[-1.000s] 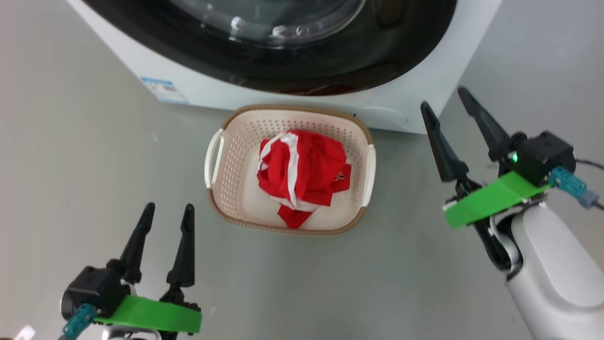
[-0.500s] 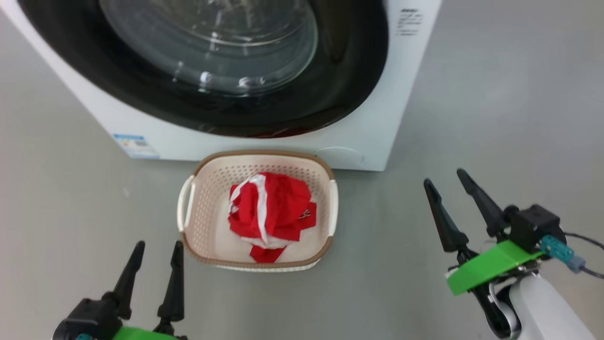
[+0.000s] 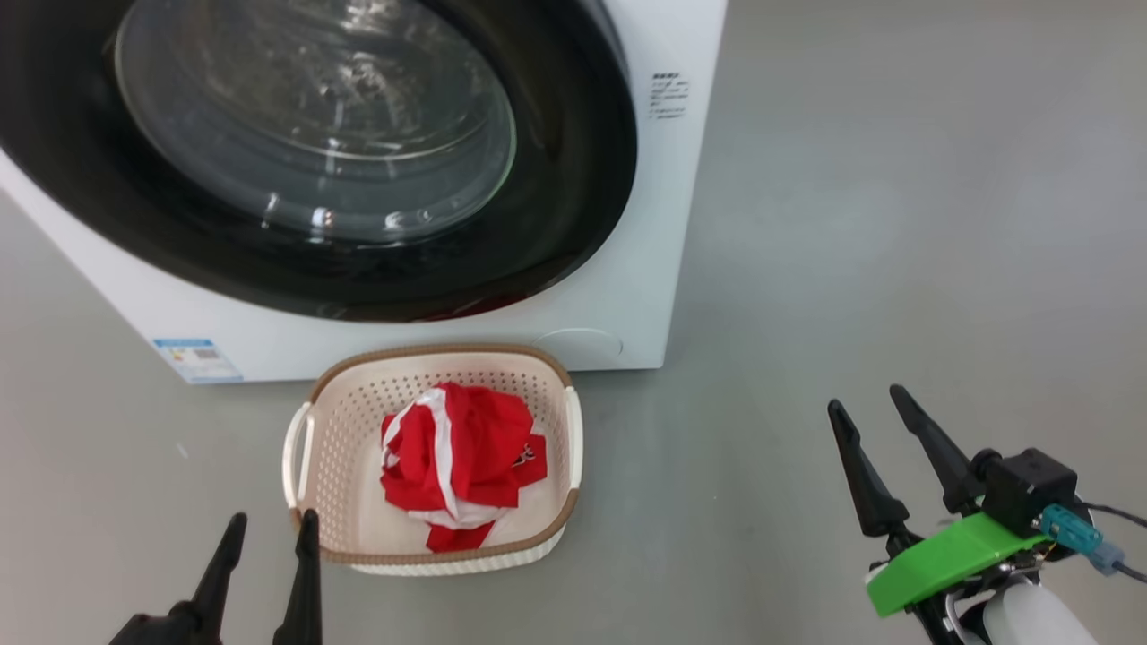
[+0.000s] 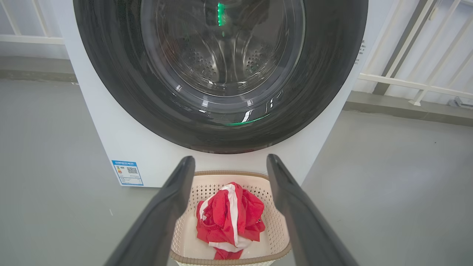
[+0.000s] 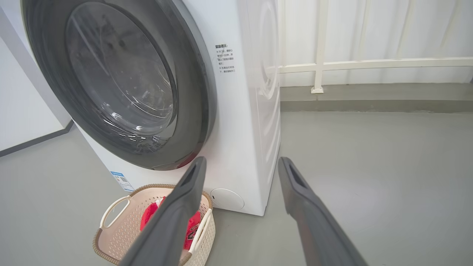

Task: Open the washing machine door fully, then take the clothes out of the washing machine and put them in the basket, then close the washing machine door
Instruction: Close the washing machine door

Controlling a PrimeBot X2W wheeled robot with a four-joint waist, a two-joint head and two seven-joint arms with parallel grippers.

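The white washing machine (image 3: 645,224) fills the upper left of the head view, and its round black-rimmed door (image 3: 314,161) lies flat against the front, closed. On the floor in front stands the cream basket (image 3: 309,430) with the red and white clothes (image 3: 457,461) bundled inside. My left gripper (image 3: 269,528) is open at the bottom left, just left of the basket, holding nothing. Well right of the basket, my right gripper (image 3: 869,408) is open and empty too. Through the left wrist view, the door (image 4: 221,74) and the clothes (image 4: 229,216) appear between the fingers.
Grey floor (image 3: 896,224) spreads wide to the right of the machine. A blue label (image 3: 193,356) sits low on the machine's front. White railing (image 5: 369,64) and a low kerb run along the wall behind, seen from the right wrist.
The whole head view has shifted: the machine and basket slide down and left as the camera pulls back. Both grippers sit lower in the picture and stay open. The clothes stay in the basket.
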